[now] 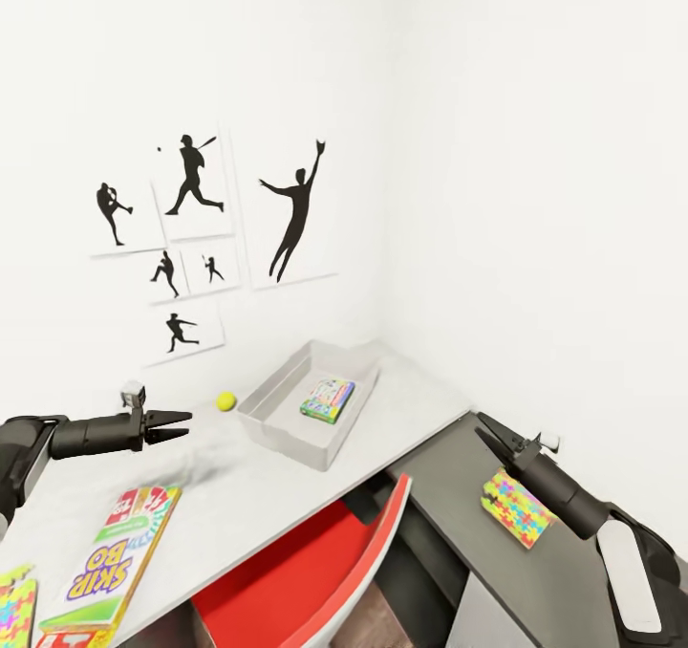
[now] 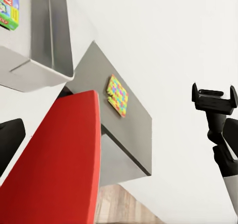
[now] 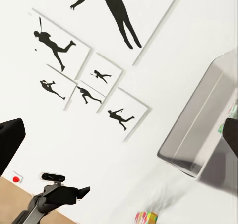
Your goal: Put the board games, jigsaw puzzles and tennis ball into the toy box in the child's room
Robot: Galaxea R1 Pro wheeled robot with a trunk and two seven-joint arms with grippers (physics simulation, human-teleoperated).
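White walls meeting in a corner, with baseball-silhouette prints, back the pale table in the head view. On it stands the grey toy box, already holding one board game. The tennis ball lies just beside the box at its 9 o'clock. A Skip-Bo board game lies near the table's front edge, at 7 o'clock from the box, and a jigsaw puzzle lies at the frame's lower-left corner. A second jigsaw puzzle rests on the darker grey surface at 4 o'clock from the box, to the right of a red chair.

Step in hand, as judged: collecting the remaining table toys; several are not yet boxed. The left gripper hovers over the table, pointing toward the ball; its fingers stand wide open and hold nothing. The right gripper hangs in the air well away from the second puzzle, fingers wide open and empty.

The next move likely calls for lowering a gripper squarely over the ball or puzzle with its fingers kept wide open.
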